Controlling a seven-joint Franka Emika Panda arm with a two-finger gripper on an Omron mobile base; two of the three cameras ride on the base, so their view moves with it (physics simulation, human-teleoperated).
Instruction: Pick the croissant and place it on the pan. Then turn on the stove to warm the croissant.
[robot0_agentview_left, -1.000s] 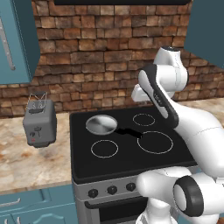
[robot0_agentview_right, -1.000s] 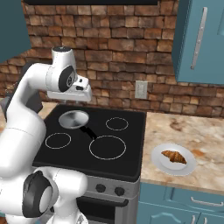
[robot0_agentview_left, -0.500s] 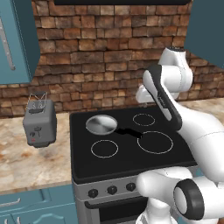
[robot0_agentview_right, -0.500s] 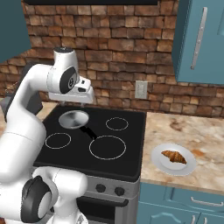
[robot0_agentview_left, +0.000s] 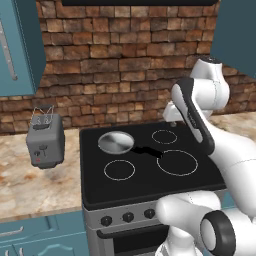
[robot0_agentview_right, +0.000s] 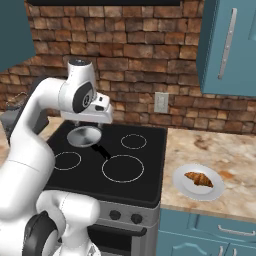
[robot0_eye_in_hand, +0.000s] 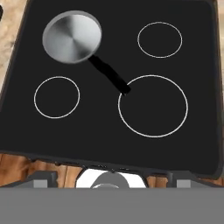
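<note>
The croissant (robot0_agentview_right: 198, 179) lies on a round white plate (robot0_agentview_right: 181, 186) on the counter right of the stove (robot0_agentview_right: 145, 167). The silver pan (robot0_agentview_left: 116, 142) (robot0_agentview_right: 84, 136) (robot0_eye_in_hand: 72, 36) sits on the stove's back left burner, its black handle (robot0_eye_in_hand: 110, 75) pointing toward the large front ring. My gripper (robot0_eye_in_hand: 111, 180) hangs high over the stove (robot0_eye_in_hand: 109, 131), looking straight down. Its fingertips (robot0_eye_in_hand: 41, 179) stand far apart with nothing between them, so it is open. In the right base view the hand (robot0_agentview_right: 92, 116) hovers just above the pan, far left of the croissant.
A grey toaster (robot0_agentview_left: 45, 141) stands on the counter left of the stove (robot0_agentview_left: 150, 172). A row of black knobs (robot0_agentview_left: 128, 217) (robot0_agentview_right: 122, 216) lines the steel front. A brick wall with an outlet (robot0_agentview_right: 160, 102) runs behind, with teal cabinets above.
The arm's upper part has swung slightly rightward in the left base view. The jaws have gone from nearly shut to wide apart. Pan and croissant have not moved.
</note>
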